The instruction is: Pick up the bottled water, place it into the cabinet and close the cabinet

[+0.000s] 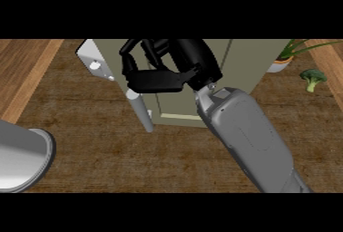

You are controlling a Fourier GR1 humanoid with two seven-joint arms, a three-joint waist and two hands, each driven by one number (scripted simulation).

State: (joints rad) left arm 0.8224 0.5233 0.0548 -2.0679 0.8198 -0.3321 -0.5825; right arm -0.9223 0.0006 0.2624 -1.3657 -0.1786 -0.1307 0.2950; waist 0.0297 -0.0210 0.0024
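Head view, single frame.

- Right robot hand (164, 74) is over the front-left part of the cabinet (248, 59). Its forearm (248, 136) runs in from the lower right.
- Grip state: cannot tell. The black hand hides its own underside, so it may be clasping something or empty.
- Bottled water: not visible anywhere on the surface (134, 158). It is either hidden under the hand or already inside the cabinet; cannot say which.
- A white panel (90, 54) with round fittings juts out at the cabinet's left corner. I take the grey-green framed panel behind the hand for the door.
- A pale bar (140, 111) slants down just below the hand, probably the door's handle.
- Left forearm (20, 158) sits at the lower left edge. The left robot hand is out of view.
- Potted plant (285, 61) and broccoli (312, 79) stand by the cabinet's right side, apart from the arm.

Risks, as judged:
1. If the bottle is in hand, letting go before it is fully inside could tip it out onto the surface.
2. If it stands near the opening, the swinging door could knock it over or jam against it.
3. The hand is close to the bar and could snag on it when pulling back, dragging the door wider.
4. A push near the hinge side may leave the door ajar.
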